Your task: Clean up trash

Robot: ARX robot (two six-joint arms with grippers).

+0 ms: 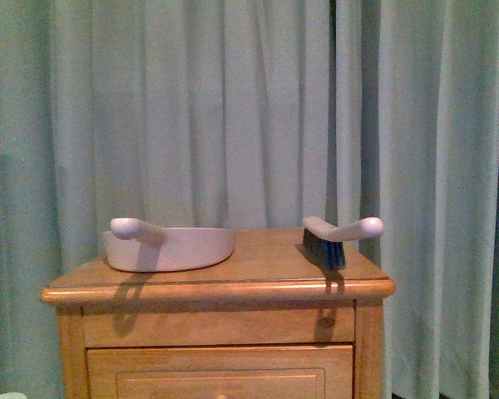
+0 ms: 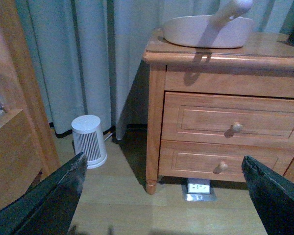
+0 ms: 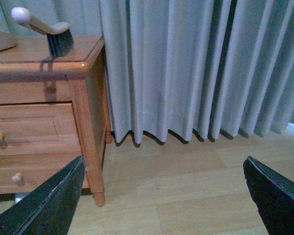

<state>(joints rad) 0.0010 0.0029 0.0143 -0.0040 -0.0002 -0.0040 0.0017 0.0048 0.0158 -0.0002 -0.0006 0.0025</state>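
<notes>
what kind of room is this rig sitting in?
Probably a bedroom, or at least a room in a home: a wooden two-drawer nightstand, floor-length curtains behind it, and a small white ribbed appliance, maybe a heater, standing on the wood-look floor.

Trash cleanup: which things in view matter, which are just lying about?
Job: pinkish plastic dustpan, pale-handled dark-bristled hand brush, both on the wooden nightstand. No trash visible.
Lying about: small white ribbed cylindrical appliance on the floor, pale green curtains.
</notes>
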